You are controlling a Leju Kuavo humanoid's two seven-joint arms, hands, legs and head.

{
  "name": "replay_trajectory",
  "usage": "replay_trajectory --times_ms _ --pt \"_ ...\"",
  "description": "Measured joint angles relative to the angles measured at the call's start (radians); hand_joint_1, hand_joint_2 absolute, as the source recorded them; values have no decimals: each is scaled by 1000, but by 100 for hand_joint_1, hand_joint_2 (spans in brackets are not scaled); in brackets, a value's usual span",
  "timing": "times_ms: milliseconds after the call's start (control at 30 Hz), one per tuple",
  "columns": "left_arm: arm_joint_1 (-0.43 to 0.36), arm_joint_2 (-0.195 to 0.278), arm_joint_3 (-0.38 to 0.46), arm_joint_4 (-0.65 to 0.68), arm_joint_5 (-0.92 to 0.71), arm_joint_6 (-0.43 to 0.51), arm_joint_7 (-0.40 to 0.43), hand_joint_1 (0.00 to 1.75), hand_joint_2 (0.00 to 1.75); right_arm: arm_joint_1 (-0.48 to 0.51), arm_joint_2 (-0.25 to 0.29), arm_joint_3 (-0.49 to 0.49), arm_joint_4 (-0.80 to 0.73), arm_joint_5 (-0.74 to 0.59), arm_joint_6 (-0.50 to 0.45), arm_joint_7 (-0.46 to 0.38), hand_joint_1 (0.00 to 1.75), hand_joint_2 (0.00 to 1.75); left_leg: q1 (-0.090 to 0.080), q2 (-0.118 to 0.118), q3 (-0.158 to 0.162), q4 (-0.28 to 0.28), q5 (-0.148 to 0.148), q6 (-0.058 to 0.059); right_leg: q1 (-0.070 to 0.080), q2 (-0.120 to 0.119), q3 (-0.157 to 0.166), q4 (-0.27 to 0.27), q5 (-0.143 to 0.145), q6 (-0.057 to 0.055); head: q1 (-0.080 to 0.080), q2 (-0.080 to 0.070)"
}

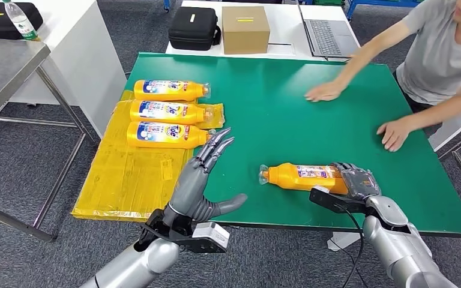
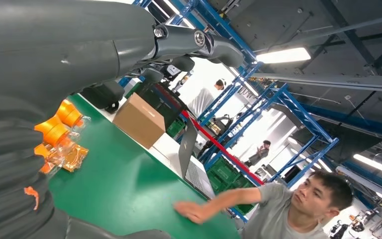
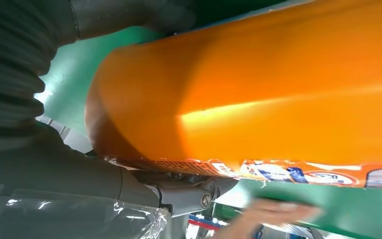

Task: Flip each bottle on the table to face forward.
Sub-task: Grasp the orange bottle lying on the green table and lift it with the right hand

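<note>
An orange bottle (image 1: pixel 300 176) lies on its side near the front of the green table (image 1: pixel 312 126), cap pointing left. My right hand (image 1: pixel 355 180) grips its base end; close up, the orange bottle (image 3: pixel 278 84) sits against the hand. Three more orange bottles (image 1: pixel 168 90) (image 1: pixel 168 111) (image 1: pixel 165 134) lie in a column at the table's left, blue-and-white labels up, caps to the right. My left hand (image 1: pixel 207 177) hovers open just right of the nearest one, fingers stretched out. The bottle caps (image 2: pixel 59 124) show beside my left hand (image 2: pixel 54 50).
A person sits at the table's far right with both hands (image 1: pixel 324 91) (image 1: pixel 393 133) flat on the green surface. Yellow sheeting (image 1: pixel 126 174) lies flat along the left edge. A cardboard box (image 1: pixel 245 29), black case (image 1: pixel 194 27) and laptop (image 1: pixel 327 36) stand behind the table.
</note>
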Motion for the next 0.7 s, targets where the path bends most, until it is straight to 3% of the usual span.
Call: replay_trajectory --times_ms 133,300,400,700 --pt "0 0 -1 2 -4 1 0 0 175 8 0 0 0 -69 -11 -62 175 175 0 0 -1 0 0 0 0 0 0 0 0 0 0 0" --pt "3 -1 2 2 -26 18 7 0 175 63 55 -94 0 -414 -101 -230 175 175 0 -1 -3 0 0 0 0 0 -1 0 0 0 -1 0" --pt "4 -2 3 2 -27 25 4 0 175 90 80 -127 1 -447 -172 -258 175 175 0 0 -5 0 0 0 1 0 -3 1 0 0 -1 0" --pt "4 -5 6 2 -25 26 0 0 175 103 101 -160 4 -464 -185 -272 175 175 0 -1 -6 0 0 0 0 0 -4 0 0 0 0 0"
